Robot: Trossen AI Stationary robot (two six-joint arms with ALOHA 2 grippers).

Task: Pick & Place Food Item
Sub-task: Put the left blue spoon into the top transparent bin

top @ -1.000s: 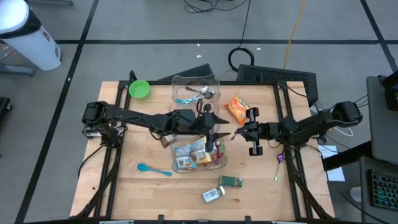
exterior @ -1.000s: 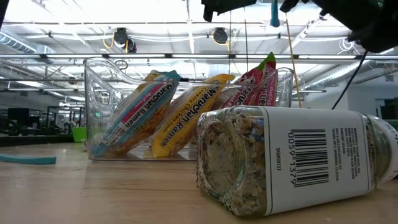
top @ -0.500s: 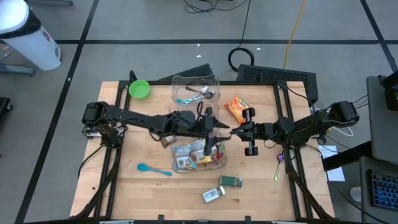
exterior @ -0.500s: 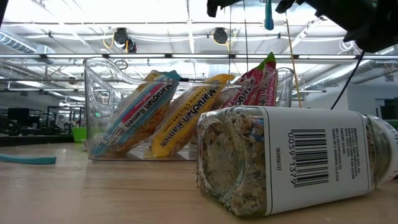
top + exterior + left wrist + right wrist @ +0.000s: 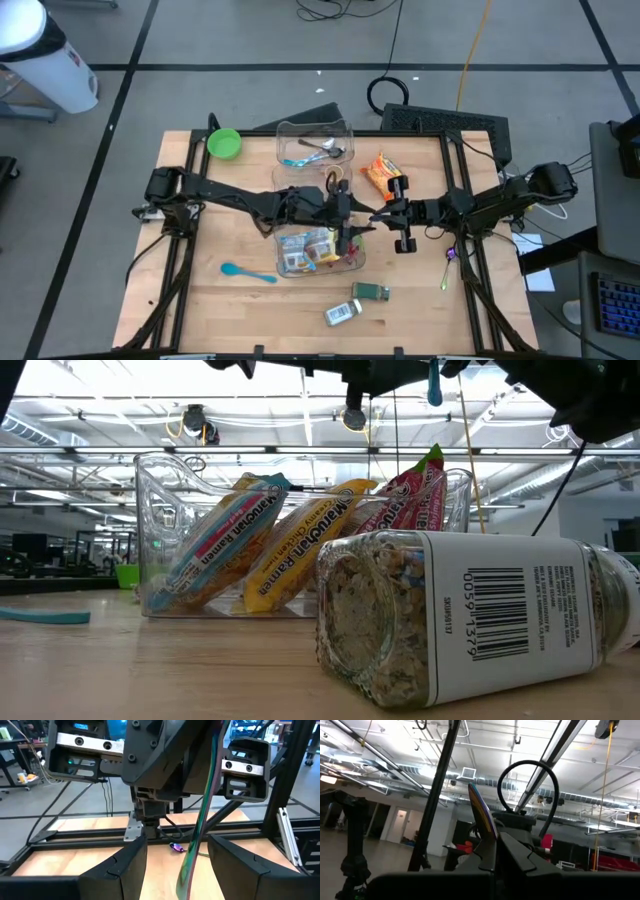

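**High view.** Left pincer (image 5: pixel 345 215) and right pincer (image 5: pixel 377 213) meet tip to tip above the far edge of the clear bin (image 5: pixel 282 252). The bin stands on the surface (image 5: pixel 200 300) and holds ramen packets (image 5: pixel 310 252). The item between the two pincers is too thin to make out here. An orange snack bag (image 5: pixel 378 170) lies beyond the right pincer, apart from it.

**Low view.** Ramen packets (image 5: pixel 270 540) stand on edge in the bin (image 5: pixel 150 490). A jar (image 5: pixel 470 620) lies on its side in front of it. Both arms are dark shapes overhead.

**Left wrist view.** A thin rainbow-coloured utensil hangs between the left pincer's fingers (image 5: pixel 125 870). They are spread wide, clear of it on both sides. The right pincer (image 5: pixel 150 795) sits directly opposite, close.

**Right wrist view.** The right pincer (image 5: pixel 492 855) is clamped on the utensil (image 5: pixel 481 812), which rises from between its tips.

**Step, judged.** Mid-air transfer of the utensil over the bin. The next move probably calls for the left pincer to close squarely on the flat faces before the right lets go. After that, a lowering into a free slot beside the ramen.
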